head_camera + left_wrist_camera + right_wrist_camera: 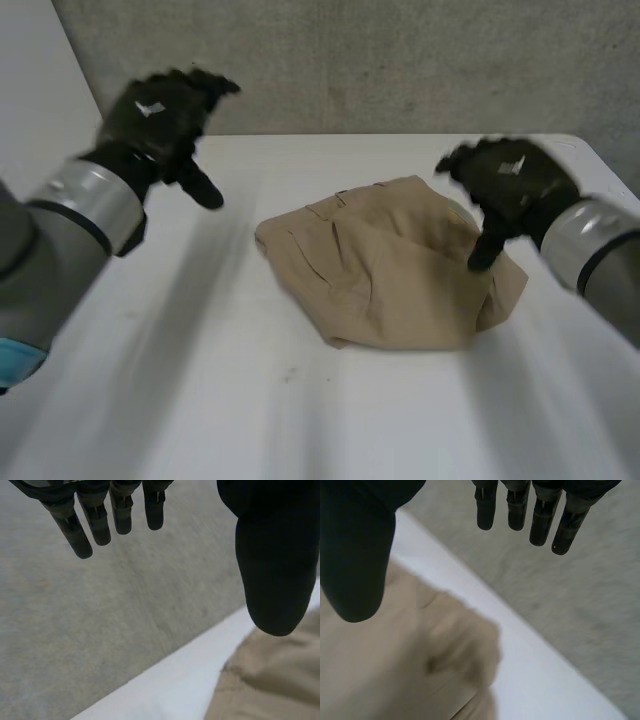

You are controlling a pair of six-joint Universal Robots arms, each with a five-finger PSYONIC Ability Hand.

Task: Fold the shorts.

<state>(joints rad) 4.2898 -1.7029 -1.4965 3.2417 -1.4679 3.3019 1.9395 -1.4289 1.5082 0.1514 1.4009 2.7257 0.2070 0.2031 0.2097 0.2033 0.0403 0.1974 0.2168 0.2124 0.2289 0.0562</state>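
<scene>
The khaki shorts (pixel 390 265) lie loosely spread and crumpled on the white table (pixel 250 400), slightly right of centre and near the far edge. The right hand (pixel 510 180) hangs above the shorts' right side. Its fingers (pixel 540 515) are straight, and its thumb points down, well apart from them. Contact between the thumb and the cloth cannot be determined. The left hand (pixel 160 115) hovers over bare table to the left of the shorts, clear of the cloth. Its fingers (pixel 95 520) are extended and its thumb is spread wide. A grey concrete wall (pixel 400 60) stands behind the table.
</scene>
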